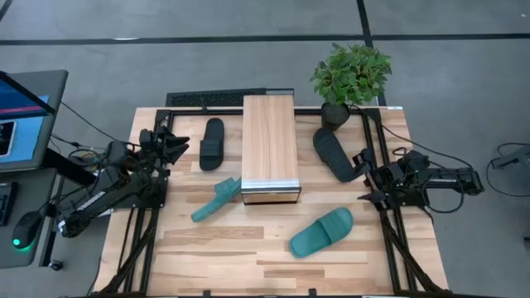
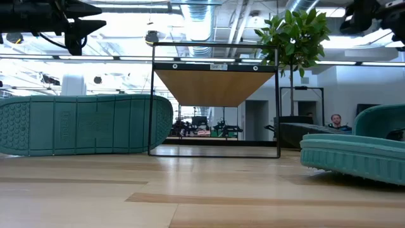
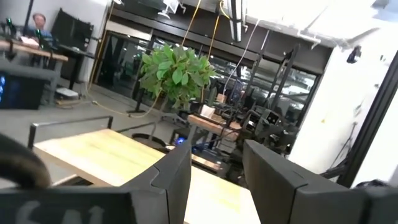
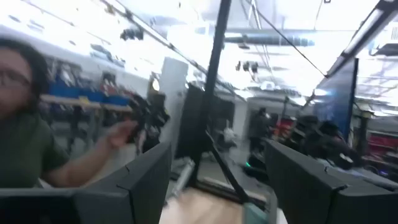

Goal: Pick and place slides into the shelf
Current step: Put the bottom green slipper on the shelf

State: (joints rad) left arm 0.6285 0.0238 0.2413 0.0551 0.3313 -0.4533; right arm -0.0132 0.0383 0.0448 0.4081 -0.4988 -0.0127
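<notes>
The light-wood shelf (image 1: 269, 149) stands mid-table. One black slide (image 1: 212, 143) lies flat to its left and another (image 1: 334, 154) to its right. One teal slide (image 1: 217, 199) stands on its side edge by the shelf's near left corner, its sole (image 2: 82, 123) facing the near edge. The other teal slide (image 1: 321, 232) lies flat, near right. My left gripper (image 1: 176, 147) hovers open and empty left of the left black slide. My right gripper (image 1: 364, 175) hovers open and empty by the right black slide's near end. Both also show at the top of the low view, left (image 2: 76, 25) and right (image 2: 373, 16).
A potted plant (image 1: 349, 76) stands at the table's far edge, right of the shelf. A black textured mat or tray lies along the far edge. A monitor (image 1: 21, 116) stands off the left side. A person (image 4: 25, 137) shows in the room beyond the table.
</notes>
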